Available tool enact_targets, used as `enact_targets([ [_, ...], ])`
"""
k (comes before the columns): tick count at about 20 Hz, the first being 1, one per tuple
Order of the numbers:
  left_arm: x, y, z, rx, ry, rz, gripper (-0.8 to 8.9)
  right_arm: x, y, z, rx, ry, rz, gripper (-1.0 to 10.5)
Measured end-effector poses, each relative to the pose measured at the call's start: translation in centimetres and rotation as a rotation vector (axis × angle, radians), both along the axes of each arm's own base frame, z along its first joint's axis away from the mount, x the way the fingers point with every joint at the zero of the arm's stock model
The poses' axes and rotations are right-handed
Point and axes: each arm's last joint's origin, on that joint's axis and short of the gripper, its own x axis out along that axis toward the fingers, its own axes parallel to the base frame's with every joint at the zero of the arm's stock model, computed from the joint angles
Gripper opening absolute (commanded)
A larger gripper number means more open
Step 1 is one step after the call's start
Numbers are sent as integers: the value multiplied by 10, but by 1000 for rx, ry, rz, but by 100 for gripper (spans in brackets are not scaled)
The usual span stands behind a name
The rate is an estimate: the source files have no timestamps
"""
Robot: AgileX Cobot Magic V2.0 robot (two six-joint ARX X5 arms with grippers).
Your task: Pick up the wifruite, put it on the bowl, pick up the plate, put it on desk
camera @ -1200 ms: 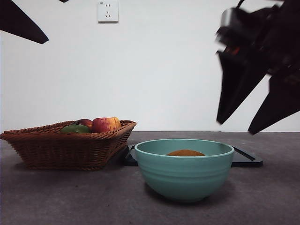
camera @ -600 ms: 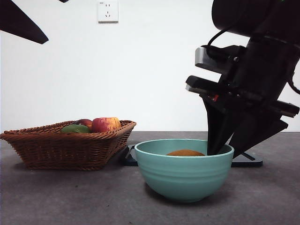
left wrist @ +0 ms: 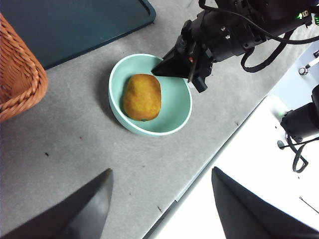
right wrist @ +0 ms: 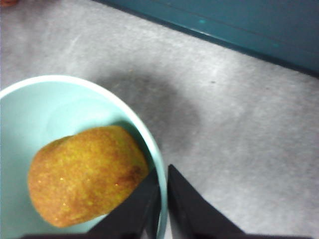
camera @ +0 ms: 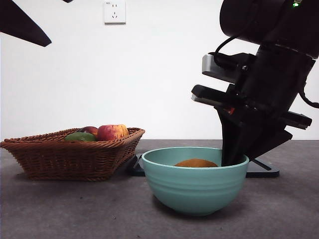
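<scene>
The orange-brown wifruite (camera: 196, 163) lies inside the teal bowl (camera: 194, 191) on the grey desk (camera: 75, 214). It also shows in the left wrist view (left wrist: 142, 97) and the right wrist view (right wrist: 87, 174). My right gripper (camera: 233, 159) has come down on the bowl's far right rim. One jaw is inside the bowl (right wrist: 30, 114) and one outside, shut on the rim (right wrist: 163, 174). My left gripper (left wrist: 162, 172) is open and empty, high up to the left of the bowl (left wrist: 174, 107), and shows as a black tip (camera: 25, 25) in the front view.
A dark teal tray (camera: 261, 169) lies flat behind the bowl. A wicker basket (camera: 70, 157) at the left holds a red-yellow apple (camera: 112, 132) and a green fruit (camera: 79, 136). The desk's edge (left wrist: 209, 164) runs close to the bowl.
My right arm came down from high on the right onto the bowl's rim and closed its jaws there. The bowl shifted slightly left. The left arm stayed still.
</scene>
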Motion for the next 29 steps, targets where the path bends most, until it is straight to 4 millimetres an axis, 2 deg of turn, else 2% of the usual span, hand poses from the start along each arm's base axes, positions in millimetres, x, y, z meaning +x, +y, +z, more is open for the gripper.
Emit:
enact_targets([
  [3, 0, 0, 0, 0, 0, 0, 312, -2, -1, 10, 20, -13, 5, 9],
  [6, 0, 0, 0, 0, 0, -1, 312, 7, -1, 30, 53, -57, -14, 8],
  [10, 0, 0, 0, 0, 0, -1, 312, 26, -12, 48, 75, -114, -66, 9],
  [14, 0, 0, 0, 0, 0, -1, 312, 56, -23, 66, 84, -173, -128, 9],
  [18, 0, 0, 0, 0, 0, -1, 312, 88, -26, 64, 58, -173, -154, 9],
  [22, 0, 0, 0, 0, -1, -1, 312, 115, -23, 53, 35, -157, -152, 9],
  [29, -1, 1, -2, 15, 16, -2, 312, 143, -17, 18, 1, -114, -148, 8],
])
